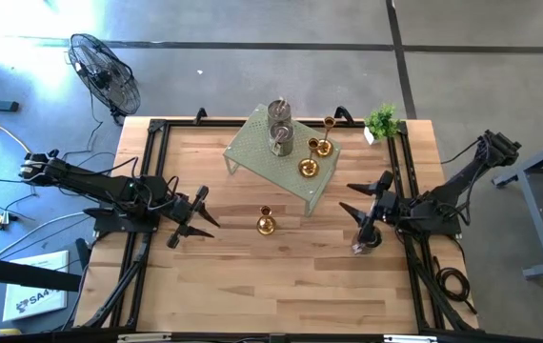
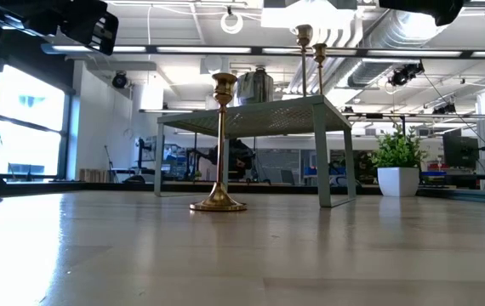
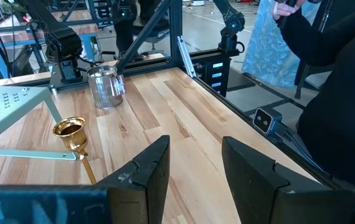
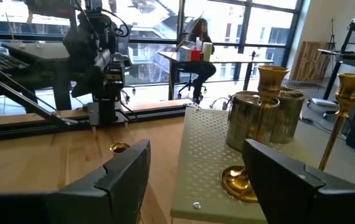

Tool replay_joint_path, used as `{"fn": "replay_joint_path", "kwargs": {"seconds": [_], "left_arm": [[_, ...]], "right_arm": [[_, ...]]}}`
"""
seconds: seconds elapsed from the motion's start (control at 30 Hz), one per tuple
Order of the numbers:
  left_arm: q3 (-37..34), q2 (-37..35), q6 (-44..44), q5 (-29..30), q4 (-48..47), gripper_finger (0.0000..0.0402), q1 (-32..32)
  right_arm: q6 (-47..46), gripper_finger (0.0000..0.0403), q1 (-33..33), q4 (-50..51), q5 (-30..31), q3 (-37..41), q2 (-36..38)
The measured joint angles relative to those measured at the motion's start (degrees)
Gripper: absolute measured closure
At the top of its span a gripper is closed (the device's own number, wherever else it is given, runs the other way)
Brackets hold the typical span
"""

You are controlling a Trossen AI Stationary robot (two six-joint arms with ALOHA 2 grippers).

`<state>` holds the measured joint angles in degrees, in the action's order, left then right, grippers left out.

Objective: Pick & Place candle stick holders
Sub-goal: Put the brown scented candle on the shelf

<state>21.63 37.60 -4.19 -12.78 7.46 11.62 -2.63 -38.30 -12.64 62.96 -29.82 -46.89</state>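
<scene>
One tall gold candle stick holder stands by its round base on the bare table between my two arms; its cup shows in the left wrist view. On the pale green rack stand two grey-silver cups and gold holders. Another silver cup stands on the table near my right arm. My left gripper hangs open to the left of the lone gold holder. My right gripper hangs open at the rack's right end, facing the cups. Neither has anything between its fingers.
A small potted plant stands at the far right corner. The rack stands on thin legs in the far middle of the table. A person in dark clothes stands beyond the table's edge. The near half is bare wood.
</scene>
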Motion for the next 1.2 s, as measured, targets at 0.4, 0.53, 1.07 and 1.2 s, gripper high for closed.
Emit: {"fn": "replay_joint_path", "kwargs": {"seconds": [0.4,0.53,1.07,1.2], "left_arm": [[0.00,0.00,0.11,-0.07,-0.01,0.0259,0.00],[0.00,0.00,0.32,-0.07,-0.13,0.0259,0.00],[0.00,0.00,0.28,-0.07,-0.48,0.0259,0.00],[0.00,0.00,0.25,-0.07,-0.46,0.0259,0.00]], "right_arm": [[6.11,0.0108,0.00,0.83,-9.75,0.00,0.00],[8.23,0.0079,0.00,-0.77,-14.31,0.00,-0.02],[16.46,0.0008,0.04,-4.85,-24.13,0.00,-0.02],[19.68,0.0008,0.04,-5.63,-23.97,0.00,0.04]]}}
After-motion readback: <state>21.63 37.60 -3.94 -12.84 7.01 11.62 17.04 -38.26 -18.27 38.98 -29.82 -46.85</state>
